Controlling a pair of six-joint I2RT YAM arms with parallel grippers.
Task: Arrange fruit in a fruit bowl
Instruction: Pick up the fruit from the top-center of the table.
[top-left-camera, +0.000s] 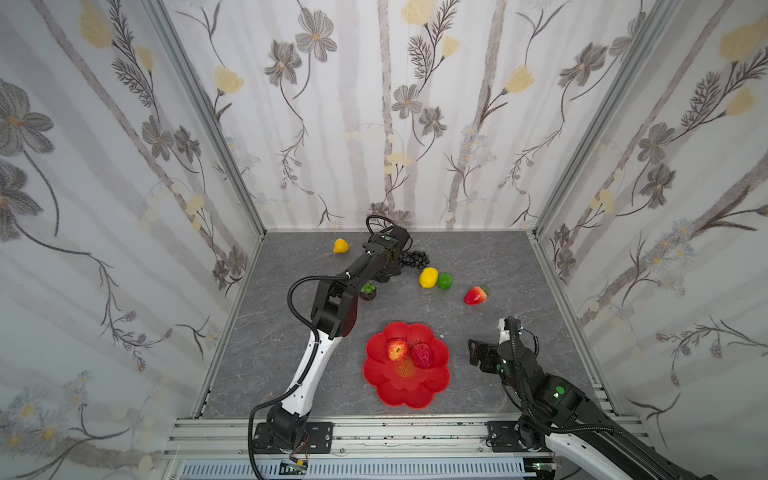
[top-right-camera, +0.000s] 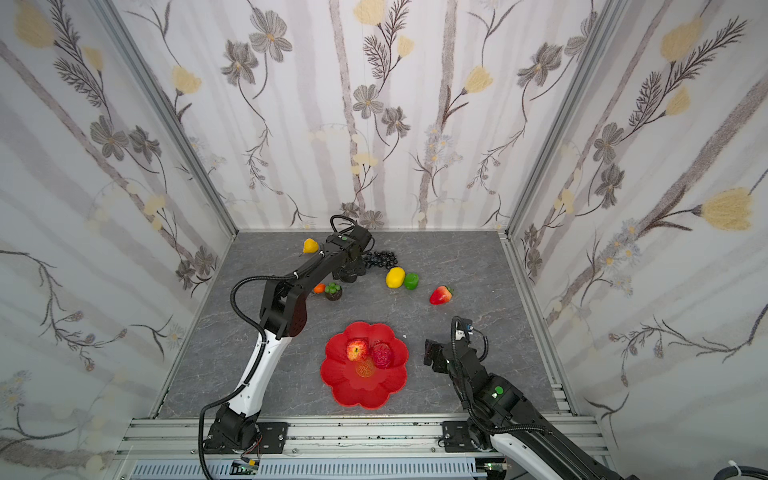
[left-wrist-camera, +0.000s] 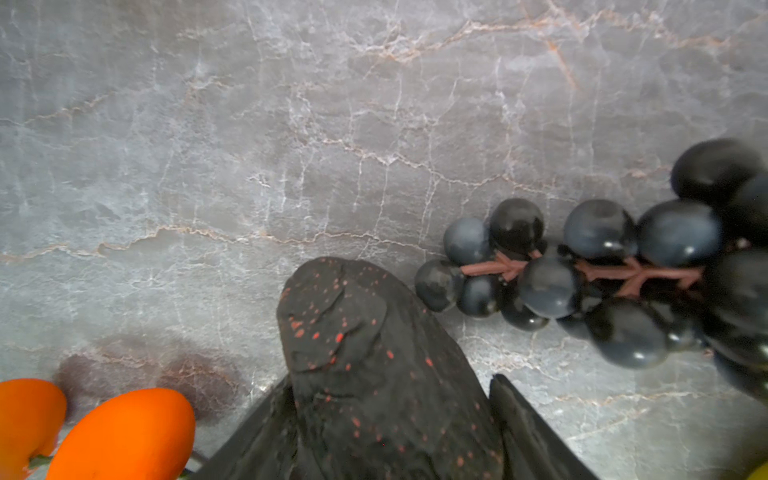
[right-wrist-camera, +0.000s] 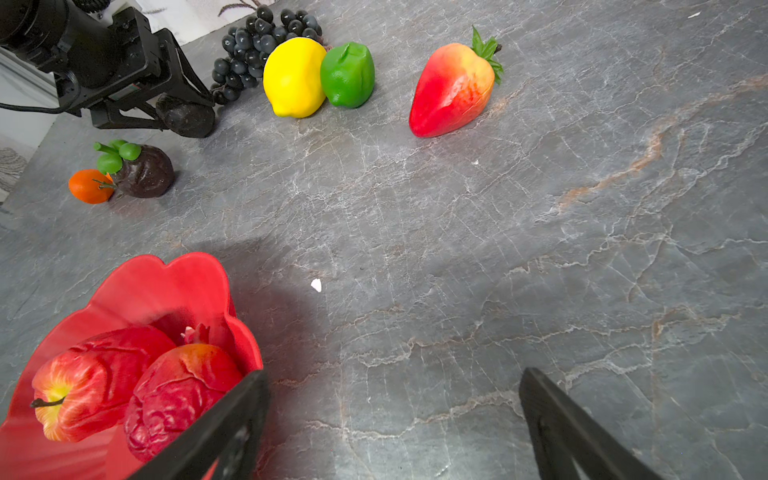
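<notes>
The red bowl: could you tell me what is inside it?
An apple and a wrinkled dark-red fruit, side by side, plus a gold mark. The bowl floor under them is covered.

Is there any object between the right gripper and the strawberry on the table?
Nothing visible does. In the right wrist view only bare grey tabletop lies between the open right gripper and the strawberry; the lemon and green fruit lie aside.

Behind the left pincer (right-wrist-camera: 185, 114) sits a matte black boxy wrist housing (top-left-camera: 384, 246) bearing a small round green dot (top-left-camera: 387, 237). Farther back from that pincer, a ribbed black cable hose (top-left-camera: 291, 300) loops beside a glossy white tapered shell (top-left-camera: 318, 357), ending at a black base plate with silver screws (top-left-camera: 320, 434). The right pincer (right-wrist-camera: 392, 415) has flat black wedge-shaped fingers (right-wrist-camera: 557, 419)
</notes>
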